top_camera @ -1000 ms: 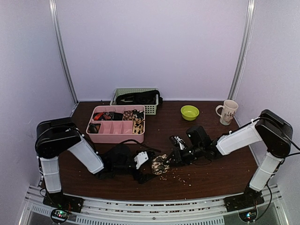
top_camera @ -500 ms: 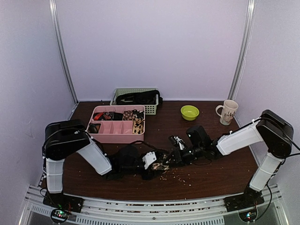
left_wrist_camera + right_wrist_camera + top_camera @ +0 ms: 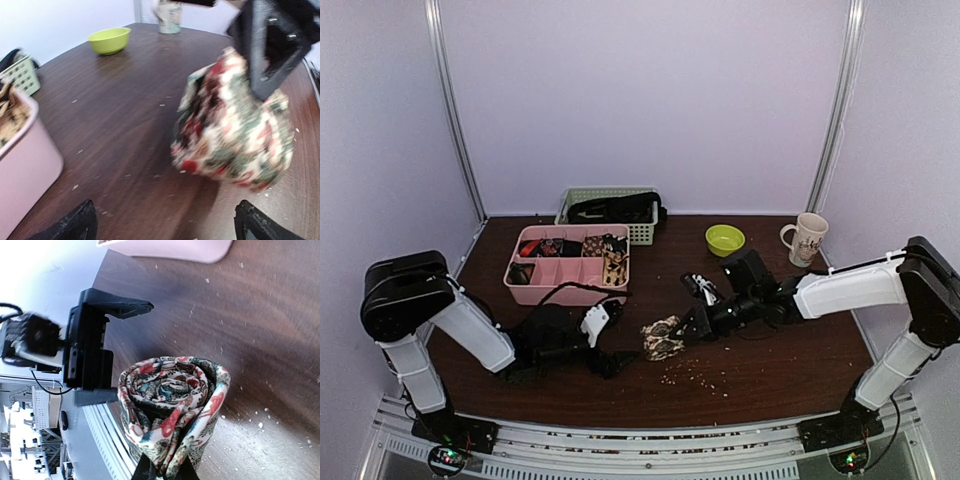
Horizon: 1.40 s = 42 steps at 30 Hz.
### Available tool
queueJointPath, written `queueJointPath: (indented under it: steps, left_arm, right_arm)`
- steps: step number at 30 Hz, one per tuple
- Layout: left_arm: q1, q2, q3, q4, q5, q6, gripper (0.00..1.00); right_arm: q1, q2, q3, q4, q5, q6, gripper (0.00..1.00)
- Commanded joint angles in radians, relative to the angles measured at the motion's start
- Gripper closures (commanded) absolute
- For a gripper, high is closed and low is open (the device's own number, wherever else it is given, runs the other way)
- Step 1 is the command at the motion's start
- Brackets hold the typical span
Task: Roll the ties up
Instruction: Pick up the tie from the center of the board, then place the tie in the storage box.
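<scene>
A rolled tie (image 3: 662,338), cream with red and green print, is held just above the brown table. It shows as a tight spiral in the right wrist view (image 3: 170,410) and blurred in the left wrist view (image 3: 232,135). My right gripper (image 3: 686,334) is shut on the roll from the right, its fingers (image 3: 150,472) pinching the roll's edge. My left gripper (image 3: 620,345) is open and empty, a little to the left of the roll, with its fingertips (image 3: 75,225) wide apart. It also appears in the right wrist view (image 3: 90,355).
A pink divided tray (image 3: 567,290) with rolled ties stands at the back left, also seen in the left wrist view (image 3: 20,165). Behind it is a green basket (image 3: 642,232) holding black ties. A green bowl (image 3: 725,240) and a mug (image 3: 807,238) are back right. Crumbs (image 3: 700,375) lie at the front.
My left gripper went to the roll, then pulled back to the left, open. My right gripper has raised the roll slightly.
</scene>
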State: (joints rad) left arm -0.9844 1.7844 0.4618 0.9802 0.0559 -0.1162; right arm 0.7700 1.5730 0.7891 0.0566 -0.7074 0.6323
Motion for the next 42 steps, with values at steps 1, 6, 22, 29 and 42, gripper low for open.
queueJointPath:
  steps: [1, 6, 22, 29, 42]
  left_arm:
    - [0.060, -0.066, -0.039, -0.013, -0.034, -0.125, 0.02]
    - [0.091, -0.149, -0.060, -0.097, -0.077, -0.163, 0.02]
    - [0.224, -0.442, -0.161, -0.260, -0.114, -0.254, 0.02]
    - [0.259, -0.581, -0.220, -0.337, -0.187, -0.290, 0.02]
    - [0.366, -0.864, -0.289, -0.579, -0.355, -0.464, 0.02]
  right_arm:
    - [0.008, -0.075, 0.087, -0.164, 0.060, -0.132, 1.00]
    - [0.021, -0.103, 0.239, -0.371, 0.165, -0.276, 1.00]
    - [0.178, 0.167, 0.944, -0.821, 0.648, -0.644, 1.00]
    - [0.234, 0.405, 1.256, -0.923, 0.891, -0.784, 1.00]
    - [0.304, 0.673, 1.514, -0.741, 1.077, -1.047, 1.00]
